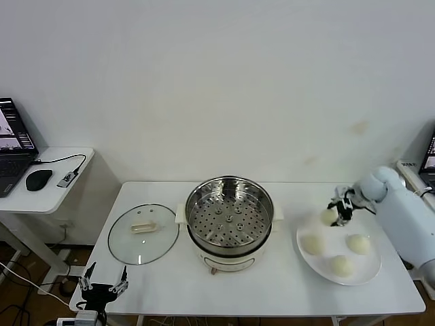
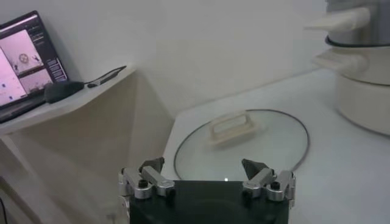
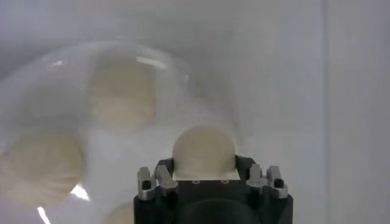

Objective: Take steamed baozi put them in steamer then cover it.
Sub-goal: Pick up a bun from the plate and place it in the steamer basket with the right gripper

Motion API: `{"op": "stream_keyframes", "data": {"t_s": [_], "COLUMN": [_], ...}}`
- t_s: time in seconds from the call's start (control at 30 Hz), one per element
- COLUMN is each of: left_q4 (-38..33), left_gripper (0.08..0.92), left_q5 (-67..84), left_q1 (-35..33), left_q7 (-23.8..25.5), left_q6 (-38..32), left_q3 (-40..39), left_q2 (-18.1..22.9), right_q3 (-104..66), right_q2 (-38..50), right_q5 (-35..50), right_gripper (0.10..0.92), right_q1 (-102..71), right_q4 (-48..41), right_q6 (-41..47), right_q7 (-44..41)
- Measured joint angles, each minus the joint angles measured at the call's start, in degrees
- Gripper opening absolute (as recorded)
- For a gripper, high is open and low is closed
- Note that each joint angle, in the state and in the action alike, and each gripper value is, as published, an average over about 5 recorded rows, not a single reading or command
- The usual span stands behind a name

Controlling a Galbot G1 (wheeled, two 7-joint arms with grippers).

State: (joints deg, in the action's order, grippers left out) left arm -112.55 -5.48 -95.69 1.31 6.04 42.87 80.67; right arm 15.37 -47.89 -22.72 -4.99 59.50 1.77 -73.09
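Note:
The steamer (image 1: 228,221), a shiny pot with a perforated tray on a white base, stands uncovered mid-table. Its cover (image 1: 129,244), a glass lid with a cream handle, lies flat to the left; the left wrist view shows the cover (image 2: 244,146) too. On the white plate (image 1: 371,268) at the right rest three baozi (image 1: 312,243), (image 1: 358,243), (image 1: 342,265). My right gripper (image 1: 338,212) is shut on another baozi (image 1: 329,216) at the plate's far edge, seen between the fingers as a baozi (image 3: 203,149) in the right gripper (image 3: 205,163). My left gripper (image 1: 104,282) hangs open off the table's front left corner, empty, as the left gripper (image 2: 204,164) shows.
A side table at the left carries a laptop (image 1: 13,146) and a mouse (image 1: 39,179). A second screen (image 1: 429,159) stands at the right edge behind my right arm. The steamer's base (image 2: 365,91) sits to the lid's right.

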Motion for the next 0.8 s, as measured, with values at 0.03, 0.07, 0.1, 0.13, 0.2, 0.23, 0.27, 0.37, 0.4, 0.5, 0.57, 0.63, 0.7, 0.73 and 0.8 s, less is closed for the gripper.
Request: {"op": "stream_keyframes", "data": {"t_s": [0.03,0.07,0.1,0.13,0.2,0.23,0.27,0.37,0.4,0.5,0.57,0.63,0.7,0.73,0.8], "left_q4": [-0.13,-0.26,-0.38,-0.51,-0.73,-0.8,-0.85,-0.85,-0.83,-0.72,-0.62,-0.48,-0.3,-0.21,-0.05], "left_gripper": [0.823,0.823,0.823,0.823,0.823,0.823,0.823,0.823,0.823,0.823,0.823,0.823,0.823,0.823,0.823], "left_q5": [0.0,0.01,0.05,0.08,0.17,0.2,0.23,0.28,0.3,0.32,0.31,0.28,0.19,0.12,-0.05], "left_q1": [-0.05,-0.09,-0.11,-0.12,-0.09,-0.06,-0.01,0.2,0.24,0.18,0.08,0.0,-0.03,-0.03,-0.01], "left_q7": [-0.06,-0.13,-0.21,-0.3,-0.46,-0.54,-0.62,-0.86,-0.94,-1.12,-1.17,-1.19,-1.21,-1.22,-1.22], "left_q6": [0.0,0.01,0.01,0.02,0.02,0.02,0.02,-0.01,-0.02,-0.07,-0.09,-0.1,-0.1,-0.1,-0.1], "left_q3": [0.09,0.2,0.32,0.45,0.68,0.78,0.87,1.11,1.19,1.37,1.47,1.57,1.63,1.64,1.62], "left_q2": [-0.04,-0.08,-0.12,-0.15,-0.19,-0.2,-0.21,-0.21,-0.2,-0.21,-0.21,-0.18,-0.12,-0.07,0.04], "right_q3": [1.53,3.05,4.6,6.11,8.78,9.95,10.99,13.54,14.24,16.0,17.08,18.09,19.0,19.42,20.24], "right_q2": [-0.36,-0.82,-1.41,-2.1,-3.78,-4.76,-5.82,-9.35,-10.6,-14.22,-16.2,-17.73,-19.02,-19.61,-20.79], "right_q5": [1.35,2.64,3.92,5.14,7.38,8.43,9.43,12.23,13.03,14.59,15.04,15.16,14.83,14.51,13.62], "right_gripper": [0.628,0.628,0.628,0.628,0.628,0.628,0.628,0.628,0.628,0.628,0.628,0.628,0.628,0.628,0.628], "right_q1": [1.81,3.59,5.41,7.19,10.52,12.08,13.53,17.3,18.36,20.83,22.01,22.94,23.63,23.91,24.43], "right_q4": [0.1,0.11,-0.01,-0.23,-0.97,-1.5,-2.15,-4.76,-5.82,-8.87,-10.26,-10.99,-11.11,-10.99,-10.6], "right_q6": [0.13,0.21,0.24,0.22,-0.04,-0.36,-0.88,-3.85,-5.36,-10.93,-14.86,-18.53,-21.9,-23.44,-26.38], "right_q7": [-0.4,-0.79,-1.2,-1.62,-2.45,-2.88,-3.34,-4.89,-5.47,-7.15,-8.02,-8.65,-9.11,-9.27,-9.5]}}
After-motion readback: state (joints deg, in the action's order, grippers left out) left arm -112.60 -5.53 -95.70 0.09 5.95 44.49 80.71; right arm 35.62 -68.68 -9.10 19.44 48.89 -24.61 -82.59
